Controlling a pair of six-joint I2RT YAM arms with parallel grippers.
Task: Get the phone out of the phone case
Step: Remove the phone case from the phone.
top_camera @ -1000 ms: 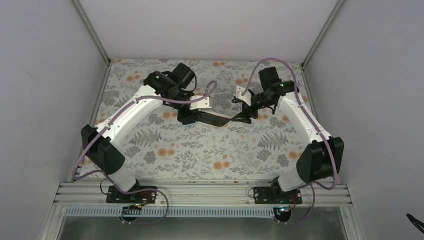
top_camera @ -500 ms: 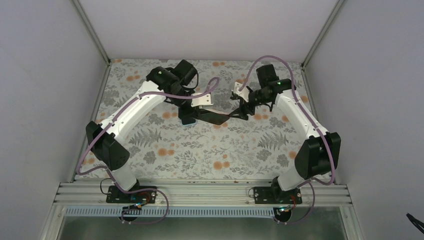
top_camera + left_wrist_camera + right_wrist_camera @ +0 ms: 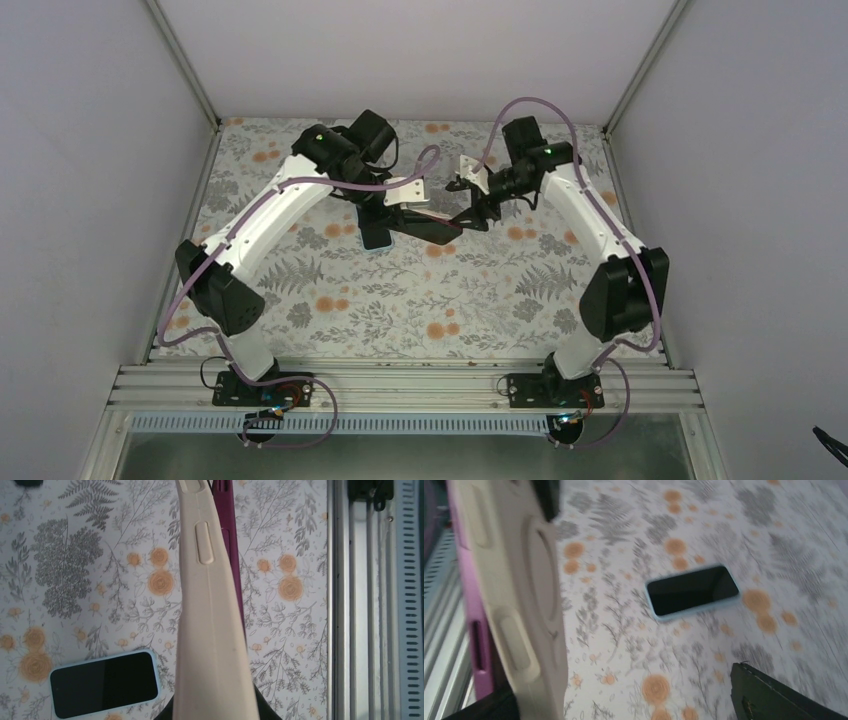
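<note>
The phone case is cream and the phone magenta. The spare phone is black with a pale-blue rim. The tablecloth shows grey ferns and orange flowers.

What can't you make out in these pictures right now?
Left gripper: fingertips, left wrist view, hidden behind the phone case and cut by the bottom edge.
Purple phone: only an edge shows past the case, both wrist views.
Case detail: right wrist view, blurred.
Second phone: top view, small, dark, merges with the left gripper.

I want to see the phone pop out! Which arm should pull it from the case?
Probably the right. The left claw is shut on the cream case, steadying it. The right claw is open at the other end, with the purple phone right beside it.
</note>
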